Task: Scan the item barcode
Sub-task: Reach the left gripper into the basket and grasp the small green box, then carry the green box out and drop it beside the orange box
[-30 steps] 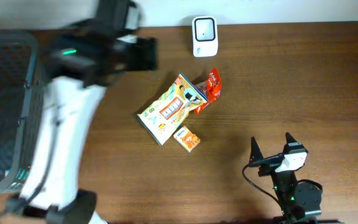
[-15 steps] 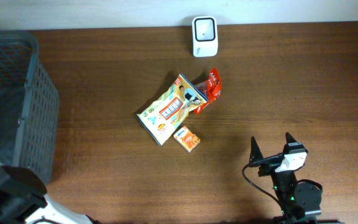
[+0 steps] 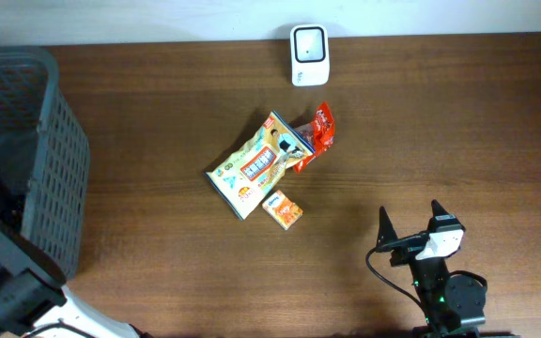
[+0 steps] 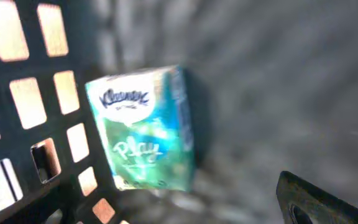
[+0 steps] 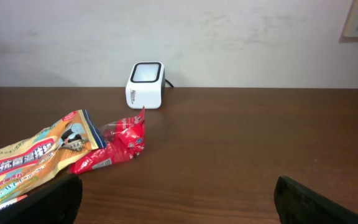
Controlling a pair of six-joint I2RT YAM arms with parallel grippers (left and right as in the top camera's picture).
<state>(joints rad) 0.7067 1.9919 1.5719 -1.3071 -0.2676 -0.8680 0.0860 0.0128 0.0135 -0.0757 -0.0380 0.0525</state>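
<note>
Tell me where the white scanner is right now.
In the overhead view the scanner stands at the far edge of the table, near the middle, apart from and just beyond the red snack packet and the big yellow bag.

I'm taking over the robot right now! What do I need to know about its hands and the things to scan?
Left gripper: open and empty, down in the basket, near a tissue pack that lies inside.
Right gripper: open and empty, low near the table's front edge, facing the scanner.
On the table: snack bag, red wrapper touching its end, small orange box beside it.
Left: the tissue pack is still in the basket, to be taken out and scanned.
Done: the three table items are already out of the basket.
</note>
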